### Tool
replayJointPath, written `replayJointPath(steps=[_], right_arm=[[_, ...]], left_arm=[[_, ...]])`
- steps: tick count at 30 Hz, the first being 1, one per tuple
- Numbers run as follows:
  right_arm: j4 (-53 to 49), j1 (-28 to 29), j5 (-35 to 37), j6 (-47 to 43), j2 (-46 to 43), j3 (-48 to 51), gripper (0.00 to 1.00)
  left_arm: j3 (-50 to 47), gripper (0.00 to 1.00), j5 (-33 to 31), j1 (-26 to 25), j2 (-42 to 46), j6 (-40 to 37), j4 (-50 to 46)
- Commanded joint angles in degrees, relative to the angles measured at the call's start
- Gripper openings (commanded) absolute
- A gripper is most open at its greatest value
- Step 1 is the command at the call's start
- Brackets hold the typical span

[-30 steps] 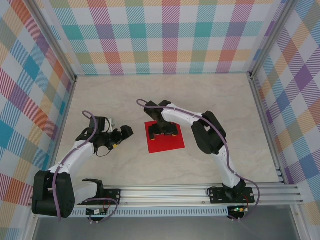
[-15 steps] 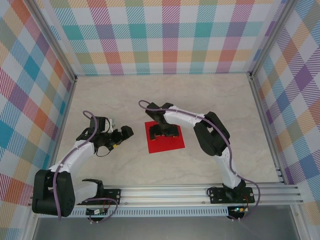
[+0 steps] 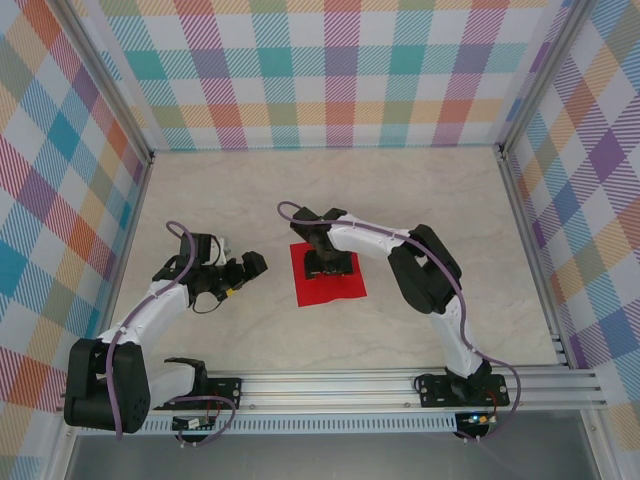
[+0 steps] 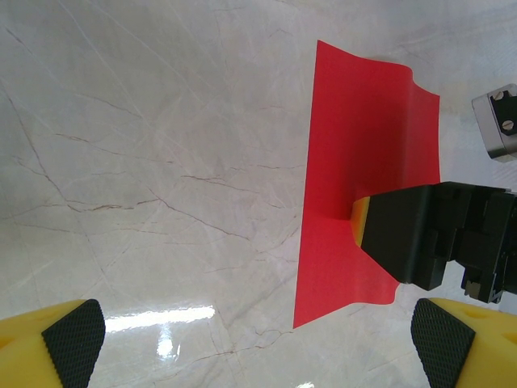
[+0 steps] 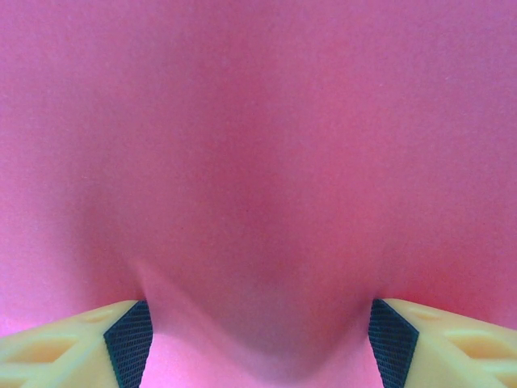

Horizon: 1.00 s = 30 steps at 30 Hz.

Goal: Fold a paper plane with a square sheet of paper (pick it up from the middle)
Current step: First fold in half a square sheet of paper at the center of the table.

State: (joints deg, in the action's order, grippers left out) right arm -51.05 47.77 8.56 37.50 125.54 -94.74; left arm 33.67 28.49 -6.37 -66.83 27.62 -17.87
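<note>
For the pick-up step, my right gripper [image 3: 328, 267] sits part-open on the middle of the thin bright red square paper sheet [image 3: 335, 289] on the marbled worktop [image 3: 420, 200], with paper bulging unpinched between its pads [image 5: 129, 339]; next I must pinch and lift, while my left gripper [image 3: 252, 266] waits wide open and empty.

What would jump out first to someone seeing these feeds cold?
The bright red square sheet of paper in the middle of the pale marbled tabletop, with the right gripper planted on its centre and paper humping up between the pads. To its left the left gripper hangs wide open, and loud pastel plaid walls ring the workspace.
</note>
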Motion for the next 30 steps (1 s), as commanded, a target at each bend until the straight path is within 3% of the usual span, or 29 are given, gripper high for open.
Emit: replayJointPath(steps=[1, 11, 20, 25, 30], right_arm=[[-4.74, 1.5, -3.06, 0.41, 7.25, 2.73, 0.74], [-7.31, -0.17, -1.41, -1.38, 3.04, -4.46, 0.51], [-5.17, -1.0, -2.48, -1.57, -4.95, -1.92, 0.31], [-0.31, -2.3, -9.91, -1.73, -10.17, 1.76, 0.33], [13.4, -5.35, -25.4, 0.98, -18.58, 10.35, 0.33]], left_arm=[[0.58, 1.0, 0.96, -0.96, -0.48, -0.68, -0.68], [0.67, 1.0, 0.65, -0.94, 0.21, -0.79, -1.39], [0.78, 1.0, 0.47, -0.95, 0.07, -0.8, -1.52], [0.94, 1.0, 0.43, -0.93, 0.09, -0.79, -1.57], [1.14, 1.0, 0.67, -1.0, 0.11, -0.65, -1.56]])
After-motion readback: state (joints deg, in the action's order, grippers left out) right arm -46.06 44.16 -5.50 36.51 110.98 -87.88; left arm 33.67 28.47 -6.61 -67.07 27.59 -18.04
